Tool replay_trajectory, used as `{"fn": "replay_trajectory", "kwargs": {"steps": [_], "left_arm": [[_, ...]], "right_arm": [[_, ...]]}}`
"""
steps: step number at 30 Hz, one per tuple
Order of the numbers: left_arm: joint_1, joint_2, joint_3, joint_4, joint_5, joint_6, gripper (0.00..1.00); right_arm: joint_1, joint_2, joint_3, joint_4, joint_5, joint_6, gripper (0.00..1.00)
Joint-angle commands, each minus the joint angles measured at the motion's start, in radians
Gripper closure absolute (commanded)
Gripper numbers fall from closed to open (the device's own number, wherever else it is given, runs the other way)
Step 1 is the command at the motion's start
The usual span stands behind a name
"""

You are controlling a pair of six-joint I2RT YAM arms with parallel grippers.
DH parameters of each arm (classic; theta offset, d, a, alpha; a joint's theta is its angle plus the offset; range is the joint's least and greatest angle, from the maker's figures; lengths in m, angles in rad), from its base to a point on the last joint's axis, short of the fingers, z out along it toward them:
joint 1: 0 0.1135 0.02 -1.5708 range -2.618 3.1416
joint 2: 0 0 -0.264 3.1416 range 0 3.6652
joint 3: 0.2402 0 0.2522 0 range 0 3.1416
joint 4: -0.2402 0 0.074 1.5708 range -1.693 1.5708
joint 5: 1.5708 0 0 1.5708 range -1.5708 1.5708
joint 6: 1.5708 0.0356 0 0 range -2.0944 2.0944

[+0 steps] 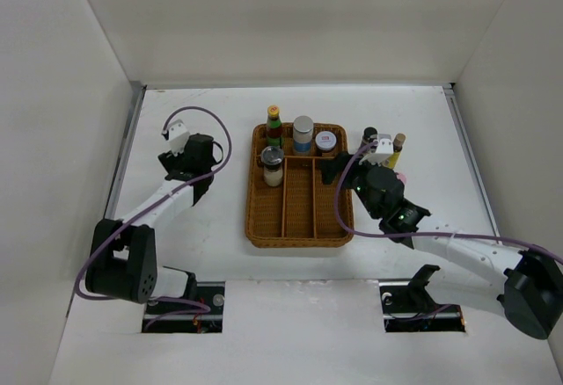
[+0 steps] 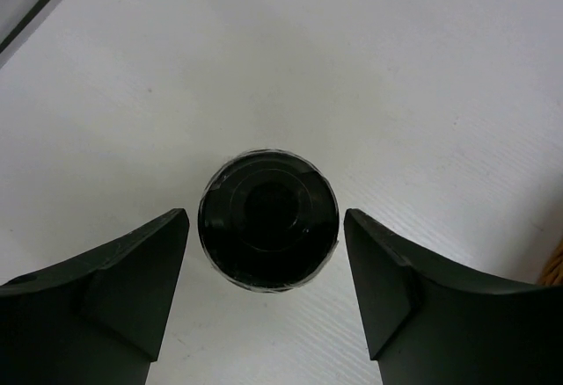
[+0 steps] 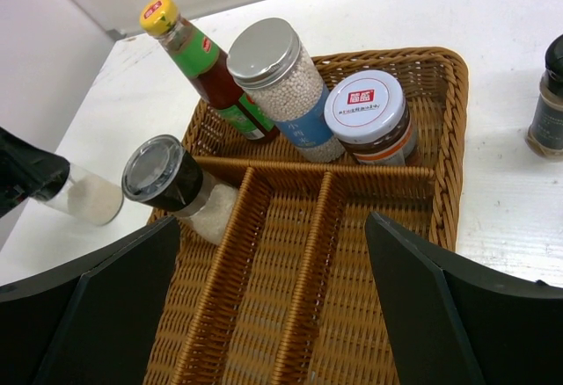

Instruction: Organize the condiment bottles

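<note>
A lab test cell — plain white walls [image 1: 299, 16] boxing in a bare white table [image 1: 211, 253].

Three stand upright in a row in the rear cross compartment of the brown wicker divided tray [image 3: 450, 130]: a green-labelled red sauce bottle with a yellow-orange cap [image 3: 207, 64], a clear jar of white granules with a grey metal lid [image 3: 281, 82], and a short dark-filled jar with a white, red-labelled lid [image 3: 369, 117]. A dark-lidded clear shaker of white grains [image 3: 176, 187] stands at the far end of the tray's left long compartment. A second dark-lidded clear shaker [image 2: 268, 218] stands on the white tabletop [image 1: 193, 253] left of the tray, between the parted fingers of the left tool [image 2: 266, 214], touching neither. On the tabletop right of the tray are a small dark-capped bottle [image 3: 547, 104], a yellow bottle [image 1: 398, 149] and a pink-capped bottle [image 1: 401, 177], mostly hidden
</note>
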Motion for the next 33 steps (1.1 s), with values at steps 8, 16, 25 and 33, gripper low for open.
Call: {"fn": "replay_trajectory", "kwargs": {"steps": [8,16,25,33], "left_arm": [[-0.004,-0.07,-0.019,0.038,0.02,-0.007,0.55],[-0.241,-0.332,0.06,-0.135,0.031,0.031,0.56],[-0.485,-0.453,0.111,-0.327,0.102,0.034,0.56],[-0.673,-0.391,0.054,-0.128,0.144,0.042,0.56]], "right_arm": [[0.001,-0.026,-0.008,0.055,-0.001,0.01,0.07],[0.001,-0.022,-0.009,0.055,0.002,0.013,0.07],[0.001,-0.039,-0.008,0.055,0.018,0.008,0.12],[0.004,-0.075,-0.003,0.023,0.056,0.002,0.56]]}}
